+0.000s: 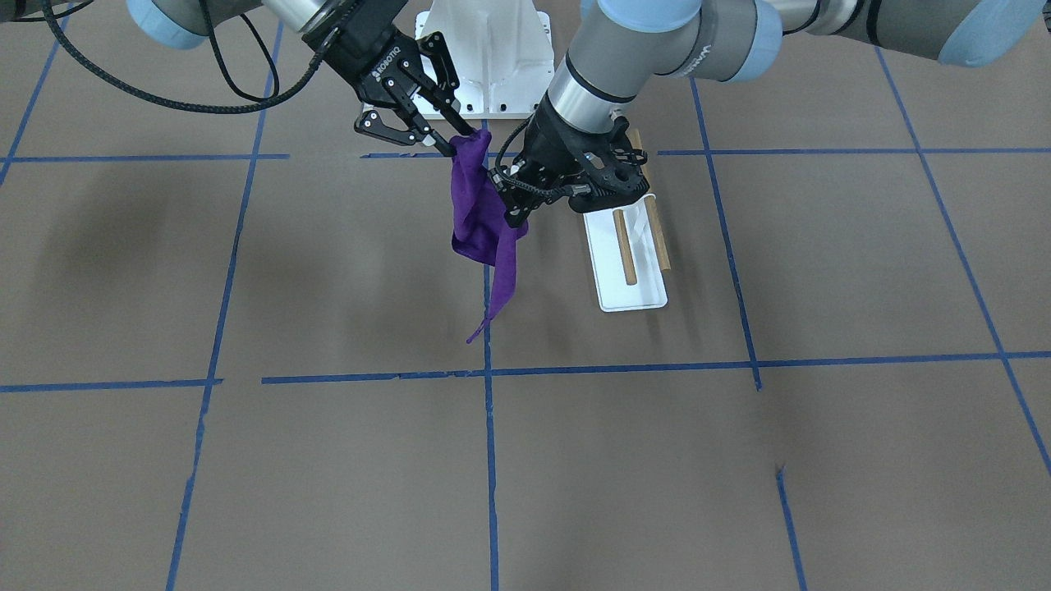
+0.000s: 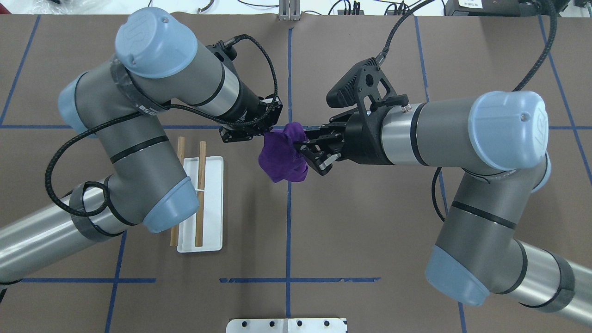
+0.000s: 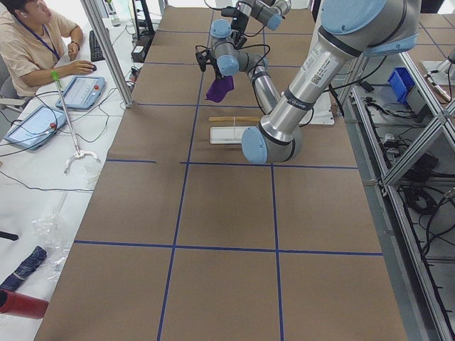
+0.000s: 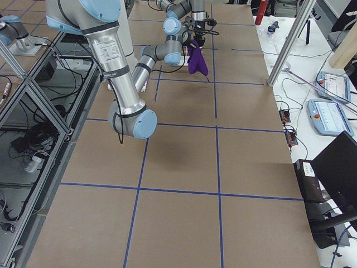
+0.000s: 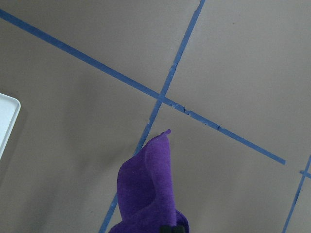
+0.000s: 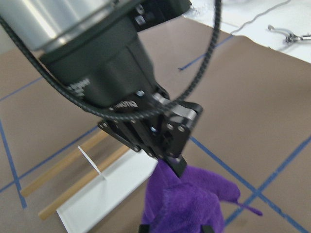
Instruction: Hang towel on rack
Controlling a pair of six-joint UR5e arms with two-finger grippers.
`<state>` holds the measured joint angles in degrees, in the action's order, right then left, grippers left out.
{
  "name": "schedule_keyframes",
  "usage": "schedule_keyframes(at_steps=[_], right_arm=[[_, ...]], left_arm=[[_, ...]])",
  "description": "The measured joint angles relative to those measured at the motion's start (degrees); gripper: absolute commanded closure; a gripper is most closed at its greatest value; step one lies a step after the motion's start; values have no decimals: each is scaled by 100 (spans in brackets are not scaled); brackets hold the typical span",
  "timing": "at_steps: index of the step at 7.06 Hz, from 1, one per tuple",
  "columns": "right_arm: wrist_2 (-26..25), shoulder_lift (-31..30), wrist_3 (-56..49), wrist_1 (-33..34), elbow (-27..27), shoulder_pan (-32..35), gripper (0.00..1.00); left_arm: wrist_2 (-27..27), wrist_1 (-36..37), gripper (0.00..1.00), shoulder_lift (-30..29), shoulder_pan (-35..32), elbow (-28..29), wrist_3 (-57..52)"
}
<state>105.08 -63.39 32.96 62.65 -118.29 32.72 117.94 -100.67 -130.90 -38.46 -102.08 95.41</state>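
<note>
Desk (image 1: 328, 460): brown surface with a blue tape grid. Rack (image 1: 636, 295): white tray base with two wooden bars (image 1: 626, 246) running lengthwise, one over the tray and one along its edge. Towel (image 1: 476, 213): purple, bunched, hanging in the air just beside the rack and apart from it; left gripper (image 1: 513, 209) is clamped on its side fold, right gripper (image 1: 461, 138) opening at its top corner.

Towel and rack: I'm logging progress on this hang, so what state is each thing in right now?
towel, bunched, held in the air, one tail hanging down, not hung.
rack, bare, nothing draped on it, apart from the towel.
left gripper, jaws shut on the towel.
right gripper, jaws opening at the towel's top end.
</note>
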Motion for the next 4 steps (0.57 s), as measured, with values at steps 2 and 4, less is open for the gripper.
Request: schedule_keyframes(at_steps=[2,4], right_arm=[[455,-13,10,1366,-196,285,0],[810,-102,-121,2387,-154,728,0]], left_arm=[[-1,9,100,502,-28,-456,-428],[-7,18,100,955,-82,-685,-1137]])
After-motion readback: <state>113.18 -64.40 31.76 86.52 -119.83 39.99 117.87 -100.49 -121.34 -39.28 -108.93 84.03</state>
